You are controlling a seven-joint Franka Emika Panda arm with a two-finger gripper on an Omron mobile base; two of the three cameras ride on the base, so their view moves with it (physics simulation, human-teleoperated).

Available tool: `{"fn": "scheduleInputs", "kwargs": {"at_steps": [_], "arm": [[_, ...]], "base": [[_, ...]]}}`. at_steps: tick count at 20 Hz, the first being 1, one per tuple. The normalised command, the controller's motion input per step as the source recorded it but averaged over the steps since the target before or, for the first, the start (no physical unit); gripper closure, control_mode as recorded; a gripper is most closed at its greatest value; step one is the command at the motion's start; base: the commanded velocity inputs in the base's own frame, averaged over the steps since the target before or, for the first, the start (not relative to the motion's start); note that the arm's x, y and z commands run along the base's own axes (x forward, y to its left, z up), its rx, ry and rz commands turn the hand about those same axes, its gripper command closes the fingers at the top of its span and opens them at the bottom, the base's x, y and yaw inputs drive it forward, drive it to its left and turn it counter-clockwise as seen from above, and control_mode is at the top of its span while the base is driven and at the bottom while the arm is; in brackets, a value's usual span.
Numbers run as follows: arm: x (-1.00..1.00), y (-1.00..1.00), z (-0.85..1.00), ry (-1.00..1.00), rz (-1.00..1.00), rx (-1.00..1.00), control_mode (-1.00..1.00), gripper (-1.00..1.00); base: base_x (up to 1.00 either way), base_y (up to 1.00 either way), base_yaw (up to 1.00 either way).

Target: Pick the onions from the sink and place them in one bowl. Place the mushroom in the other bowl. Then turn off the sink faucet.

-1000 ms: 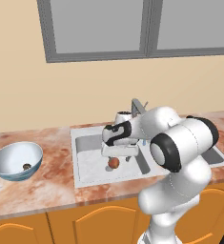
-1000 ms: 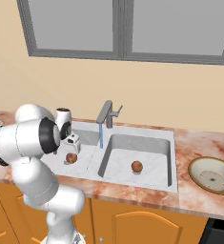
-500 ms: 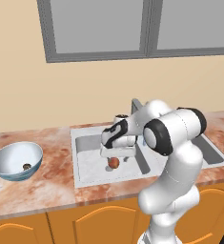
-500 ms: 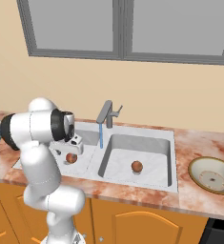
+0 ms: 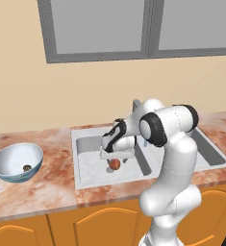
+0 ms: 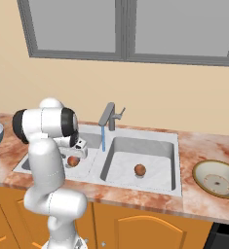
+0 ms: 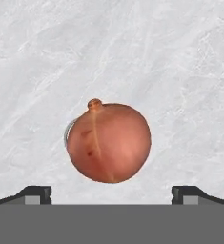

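Even, bright rendered light fills the kitchen from above, with no single visible source and no harsh glare. The window panes read as flat grey. The robot arm (image 5: 167,158) carries soft shading on its underside and casts only a faint shadow onto the sink (image 5: 93,166). The blue-and-white bowl (image 5: 17,162) shows a mild sheen on its white interior. In the hand view, an onion (image 7: 108,142) sits sharply defined, lit from the upper right, its lower left side darker, with the thin grey rim of the sink drain at its left edge. Both base views are slightly soft, with jagged edges along outlines. No lens distortion is apparent at the borders.
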Motion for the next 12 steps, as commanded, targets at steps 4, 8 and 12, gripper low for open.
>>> {"fn": "scheduleInputs", "kwargs": {"at_steps": [4,8,12], "arm": [[0.26,0.01,-0.34,-0.02,0.0,-0.02,-1.0,-1.0],[0.22,0.02,-0.34,-0.01,0.0,-0.02,-1.0,-1.0],[0.09,0.01,-0.31,-0.04,0.0,0.0,-1.0,-1.0]], "base": [[0.0,0.0,0.0],[0.0,0.0,0.0],[0.0,0.0,0.0]]}}
